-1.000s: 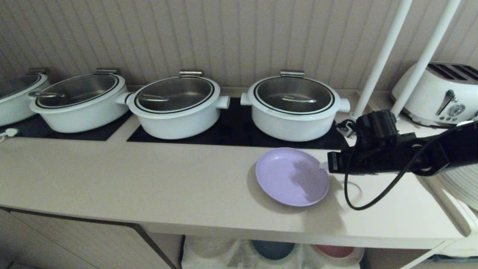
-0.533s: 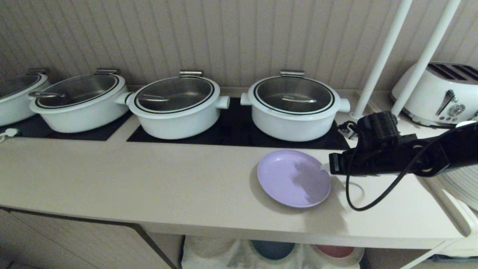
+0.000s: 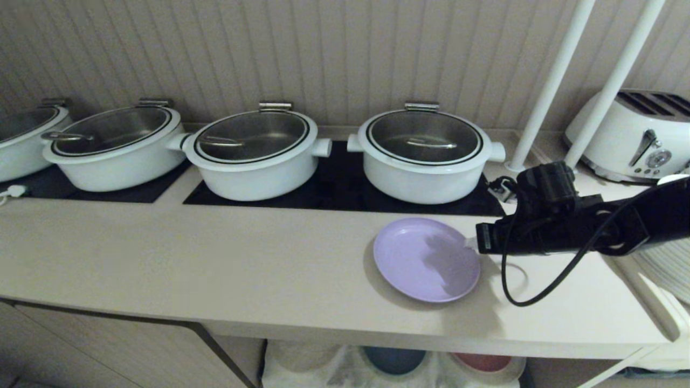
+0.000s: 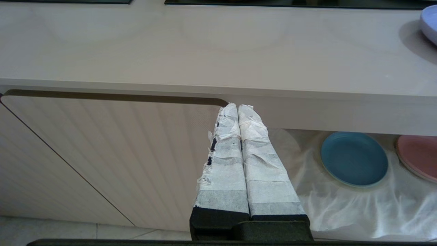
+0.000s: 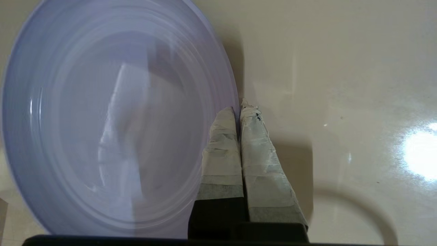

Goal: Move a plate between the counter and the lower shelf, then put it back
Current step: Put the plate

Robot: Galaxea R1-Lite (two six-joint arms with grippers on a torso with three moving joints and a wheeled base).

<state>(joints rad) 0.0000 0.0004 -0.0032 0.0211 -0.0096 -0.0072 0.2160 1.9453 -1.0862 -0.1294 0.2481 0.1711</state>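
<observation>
Right hand [image 5: 239, 107] pinched tight on the right rim of the plate [image 3: 426, 258], which sits flat on the counter [image 3: 215, 258] in front of the rightmost pot [image 3: 424, 156]. Left hand [image 4: 238, 106] closed, empty, parked below the counter edge near the lower shelf [image 4: 341, 212].

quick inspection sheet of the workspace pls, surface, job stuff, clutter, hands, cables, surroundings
surface: beige counter with black cooktop panels.
job's things: lavender plate on the counter; lower shelf lined with white cloth.
clutter: blue plate and pink plate on the shelf; white pots with lids on the cooktops.
hands: right hand shut on the plate's rim; left hand shut, empty, in front of the cabinet below the counter.
cables: black cable looping under the right arm.
surroundings: toaster, white poles, stacked white plates.
</observation>
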